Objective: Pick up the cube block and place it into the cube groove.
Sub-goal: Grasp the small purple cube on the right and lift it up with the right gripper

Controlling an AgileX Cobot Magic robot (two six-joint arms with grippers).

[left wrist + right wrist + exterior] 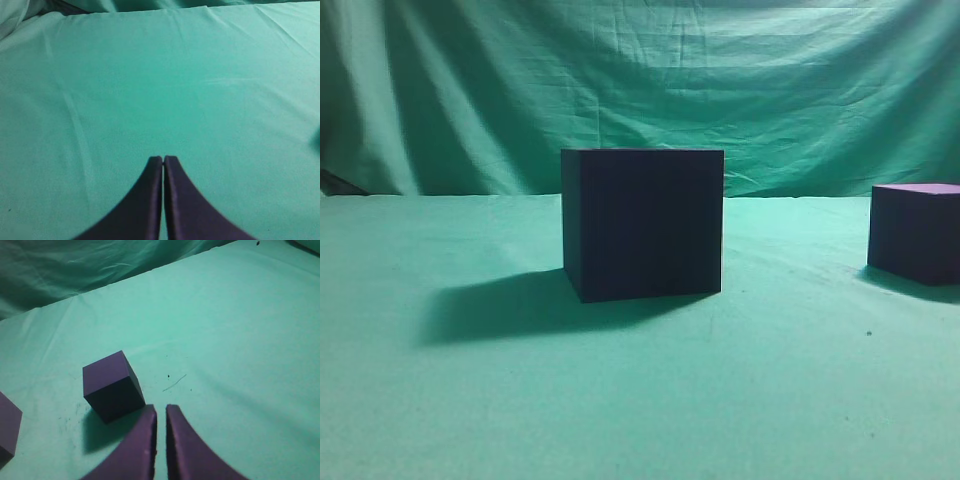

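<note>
The cube groove [642,223], a large near-black box, stands in the middle of the green cloth in the exterior view. The cube block [916,231], smaller and dark purple, sits at the right edge, partly cut off. In the right wrist view the cube block [112,385] lies just ahead and to the left of my right gripper [161,409]. That gripper is shut and empty, and its left fingertip is close to the block's near corner. My left gripper [163,159] is shut and empty over bare cloth. Neither gripper shows in the exterior view.
Green cloth [640,400] covers the table, with a green backdrop [640,80] behind it. A corner of the cube groove [7,427] shows at the left edge of the right wrist view. Small dark specks and a thread [174,382] lie on the cloth.
</note>
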